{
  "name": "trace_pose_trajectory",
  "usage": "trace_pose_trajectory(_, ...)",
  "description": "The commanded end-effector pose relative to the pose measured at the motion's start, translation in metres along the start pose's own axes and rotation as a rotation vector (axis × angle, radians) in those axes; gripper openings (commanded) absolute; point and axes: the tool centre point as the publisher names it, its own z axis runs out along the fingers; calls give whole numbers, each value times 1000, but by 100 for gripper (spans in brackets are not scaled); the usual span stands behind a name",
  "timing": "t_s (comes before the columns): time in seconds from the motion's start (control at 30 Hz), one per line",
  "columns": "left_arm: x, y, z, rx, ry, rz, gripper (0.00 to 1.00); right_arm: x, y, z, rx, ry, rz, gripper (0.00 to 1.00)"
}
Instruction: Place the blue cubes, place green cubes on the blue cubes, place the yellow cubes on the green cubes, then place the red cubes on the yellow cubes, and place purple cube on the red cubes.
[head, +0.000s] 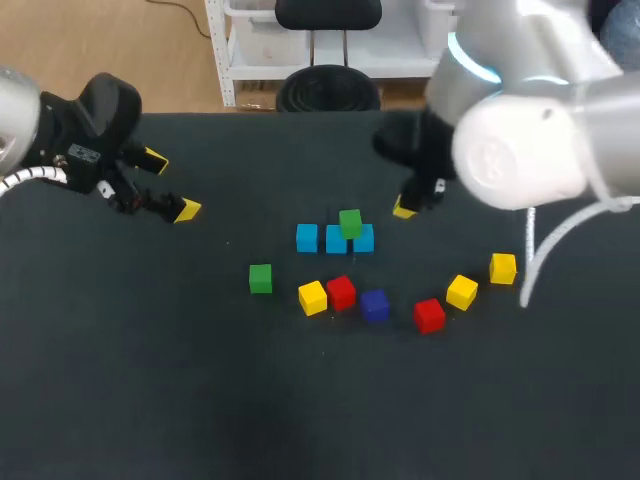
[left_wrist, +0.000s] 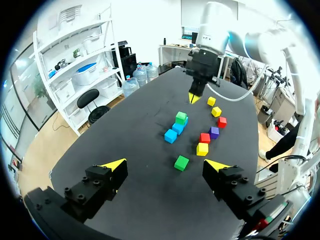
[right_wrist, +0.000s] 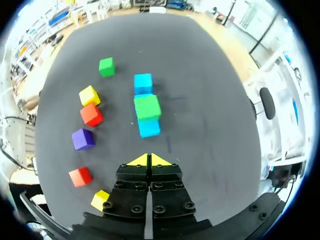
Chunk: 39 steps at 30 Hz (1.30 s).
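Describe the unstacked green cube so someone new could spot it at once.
Find the central row of blue cubes. Left of it, nearer the robot, the loose green cube sits apart, a yellow cube its nearest neighbour. Unlike the other green cube, it rests on the table, not on blue.

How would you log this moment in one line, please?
blue cubes: row of three | green cube: on row | other green cube: loose | left hand: open, empty | right hand: shut, empty

Bright, even room light falls from above on the matte black tabletop (head: 130, 390), which shows almost no glare. Shadows are faint and soft, as beside the green cube (right_wrist: 147, 106). The right arm (head: 520, 150) shell gleams pale white.
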Motion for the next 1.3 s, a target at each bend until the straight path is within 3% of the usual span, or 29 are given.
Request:
trace_pose_trajectory(0.03,-2,0,0,-3,9,-2,100,32,7,-19,41,-155,41,23)
trace_pose_trajectory(0.17,-2,0,0,-3,9,-2,100,41,6,-25,59,-174,77,47)
trace_pose_trajectory(0.23,-2,0,0,-3,9,-2,100,44,6,-28,65,-181,87,75)
trace_pose_trajectory(0.27,-2,0,0,-3,9,-2,100,46,7,-30,68,-188,90,96)
trace_pose_trajectory(0.3,-2,0,0,-3,9,-2,100,47,7,-31,69,-193,93,100)
trace_pose_trajectory(0.57,-2,0,0,-3,9,-2,100,54,11,-41,50,-275,113,100)
trace_pose_trajectory(0.77,-2,0,0,-3,9,-2,100,62,8,-47,-58,-438,225,100)
trace_pose_trajectory(1.3,-2,0,0,-3,9,-2,100,62,8,-47,-58,-438,225,100)
